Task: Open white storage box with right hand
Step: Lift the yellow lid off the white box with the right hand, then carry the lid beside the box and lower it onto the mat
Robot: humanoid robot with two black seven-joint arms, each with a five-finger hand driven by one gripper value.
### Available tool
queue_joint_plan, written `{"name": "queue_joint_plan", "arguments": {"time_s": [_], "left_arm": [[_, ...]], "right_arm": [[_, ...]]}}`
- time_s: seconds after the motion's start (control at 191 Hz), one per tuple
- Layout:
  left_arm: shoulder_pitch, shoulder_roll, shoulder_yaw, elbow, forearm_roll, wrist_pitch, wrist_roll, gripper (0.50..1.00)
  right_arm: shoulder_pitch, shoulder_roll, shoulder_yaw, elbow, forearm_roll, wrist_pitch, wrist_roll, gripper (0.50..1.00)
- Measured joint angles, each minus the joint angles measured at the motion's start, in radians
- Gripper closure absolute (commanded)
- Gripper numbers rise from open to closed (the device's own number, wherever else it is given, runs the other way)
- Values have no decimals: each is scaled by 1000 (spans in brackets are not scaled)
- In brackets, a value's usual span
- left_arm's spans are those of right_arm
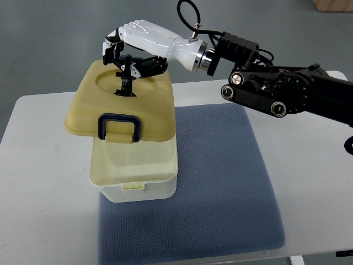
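The white worktop (44, 165) carries a blue-grey mat (220, 182) that covers its middle and right part down to the near edge, and the white storage box (135, 165) stands on the mat's left margin, roughly midway between the far and near edges of the worktop. The box looks like thin moulded plastic: probably light and stiff, with smooth, somewhat slippery walls, so a hard push could slide it across the mat rather than open it. Its lid (121, 105) is already raised and tilted, the front lip lifted clear of the base and the pale interior rim showing beneath. The lid carries a dark folding handle (118, 128) near its front lip, and the base has a small front latch tab (132, 186), which appears released. The right hand (124, 55) reaches in from the far right over the lid's far part, its fingers (128, 74) curled down and grasping something dark in the round recess on the lid, though what exactly they pinch cannot be made out. A hold at the lid's front lip or handle would likely give better leverage. The left hand is out of view.
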Motion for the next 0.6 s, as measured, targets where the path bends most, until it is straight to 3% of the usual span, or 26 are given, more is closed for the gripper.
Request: {"name": "queue_joint_plan", "arguments": {"time_s": [0.268,0.598], "left_arm": [[0,0,1,-4,0,0,0,500],[0,0,3,-10,2,0,1,500]], "right_arm": [[-11,-254,0,139,-3,9,15,1000],[-160,-453,-11,149,-9,8,68,1000]]}}
